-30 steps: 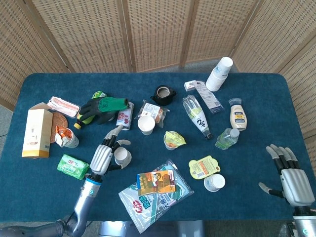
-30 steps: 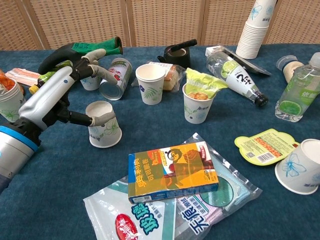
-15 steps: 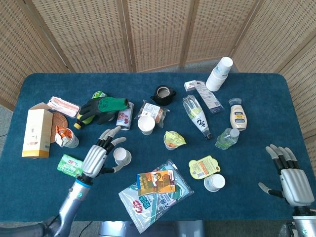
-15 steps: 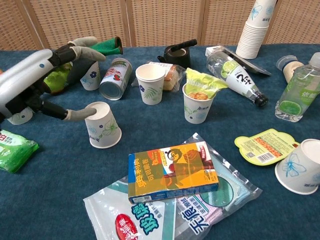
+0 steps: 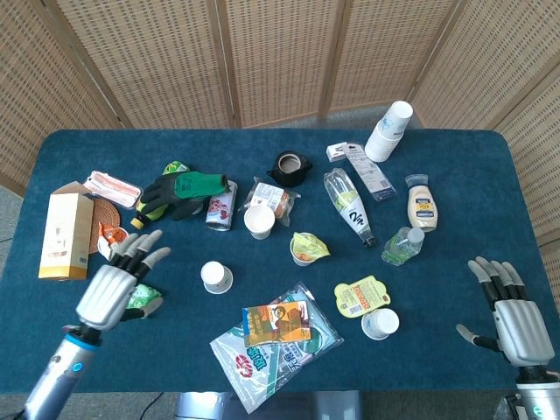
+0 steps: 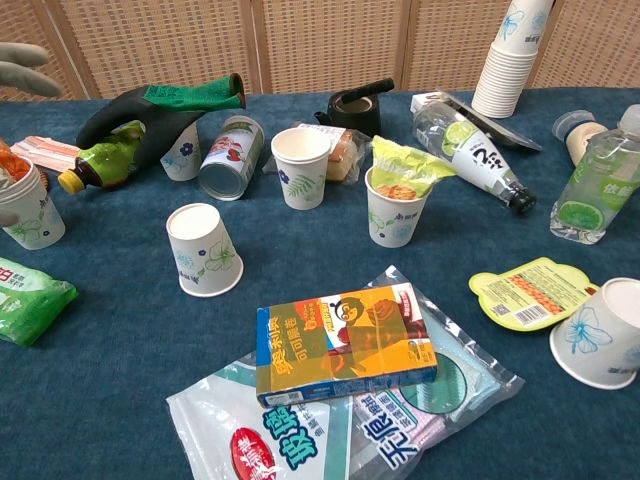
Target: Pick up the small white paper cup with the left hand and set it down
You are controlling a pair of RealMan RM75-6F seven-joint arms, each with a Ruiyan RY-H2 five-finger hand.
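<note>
The small white paper cup (image 5: 215,276) (image 6: 205,250) stands upside down on the blue table, with nothing touching it. My left hand (image 5: 114,289) hovers to the left of it, well apart, fingers spread and holding nothing; in the chest view only its fingertips (image 6: 20,78) show at the top left edge. My right hand (image 5: 512,315) hovers open at the table's right front corner, far from the cup.
Near the cup lie a green packet (image 5: 140,293), a snack box on plastic bags (image 5: 278,322), a can (image 6: 228,155) and a glove over a green bottle (image 5: 179,192). More paper cups (image 5: 259,220) (image 5: 380,324), bottles and a cup stack (image 5: 388,129) fill the middle and right.
My left hand let go of the cup and drew back to the left. The cup stays upside down where it was. The right hand has not moved.
</note>
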